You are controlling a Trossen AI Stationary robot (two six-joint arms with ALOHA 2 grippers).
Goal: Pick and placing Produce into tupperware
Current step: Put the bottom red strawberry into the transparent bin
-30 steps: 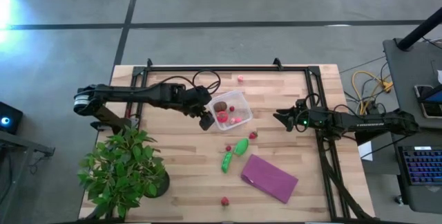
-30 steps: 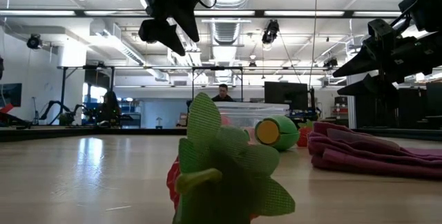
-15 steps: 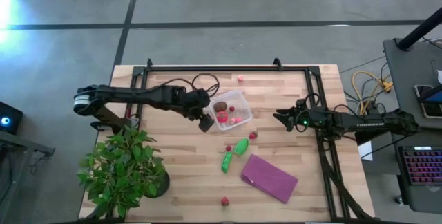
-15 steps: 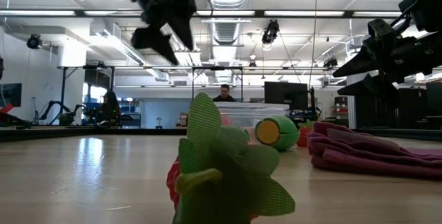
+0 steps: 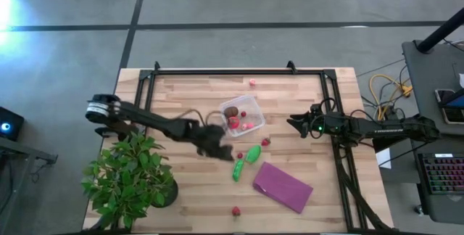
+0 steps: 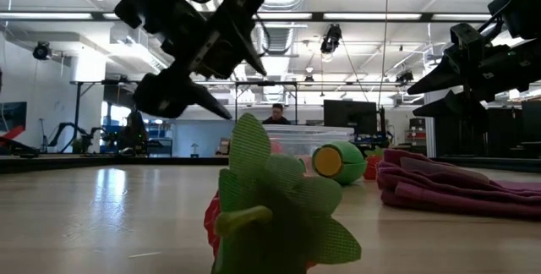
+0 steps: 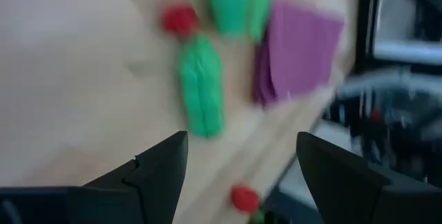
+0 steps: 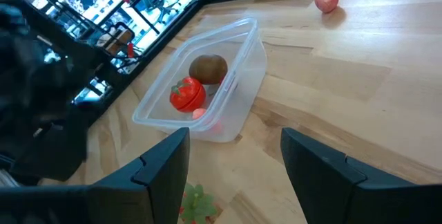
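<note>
At the table's front edge lies a small red piece (image 5: pixel 235 210), with a purple cloth (image 5: pixel 283 186) behind it to the right. Mid-table, two green pods (image 5: pixel 246 162) lie end to end; the left gripper (image 5: pixel 217 150) hangs just beside them, its fingers apart and empty. Farther back, the clear tupperware (image 5: pixel 249 106) holds a brown ball (image 8: pixel 208 68), a red ball (image 8: pixel 187 93) and a pink piece. The right gripper (image 5: pixel 293 125) waits to the right, jaws spread, empty. A pink piece (image 5: pixel 252 83) sits near the far edge.

The wooden table (image 5: pixel 181 199) carries tupperware (image 5: pixel 241 114), green pods (image 5: pixel 238 170), purple cloth (image 5: pixel 283 186), plant (image 5: pixel 130 177).
</note>
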